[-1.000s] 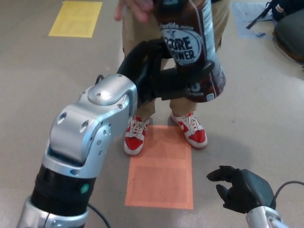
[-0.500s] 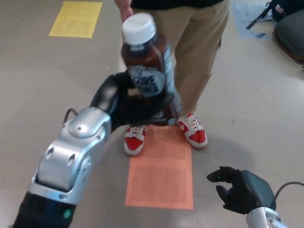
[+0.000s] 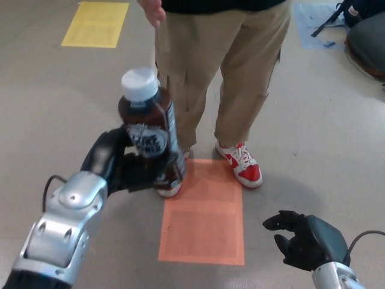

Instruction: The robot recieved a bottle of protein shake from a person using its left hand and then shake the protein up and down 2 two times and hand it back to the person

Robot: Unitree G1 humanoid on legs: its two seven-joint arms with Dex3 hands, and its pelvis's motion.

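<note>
Head view: the left hand (image 3: pixel 123 165) grips the bottle (image 3: pixel 150 141) around its lower body, cap up, above the orange mat's (image 3: pixel 204 223) left edge and in front of the person (image 3: pixel 222 66). The right hand (image 3: pixel 304 238) hangs empty beside the mat, fingers loosely apart. For a sound shake, the grip should hold firm and the strokes run vertical, clear of the person.

Protein shake bottle (image 3: pixel 149 139): dark brown, white cap, labelled; near upright, cap uppermost, gripped by the left hand (image 3: pixel 120 164).

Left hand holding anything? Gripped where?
Yes: left hand grips the brown plastic shake bottle with white cap around its lower labelled body. Right hand holds nothing.
</note>
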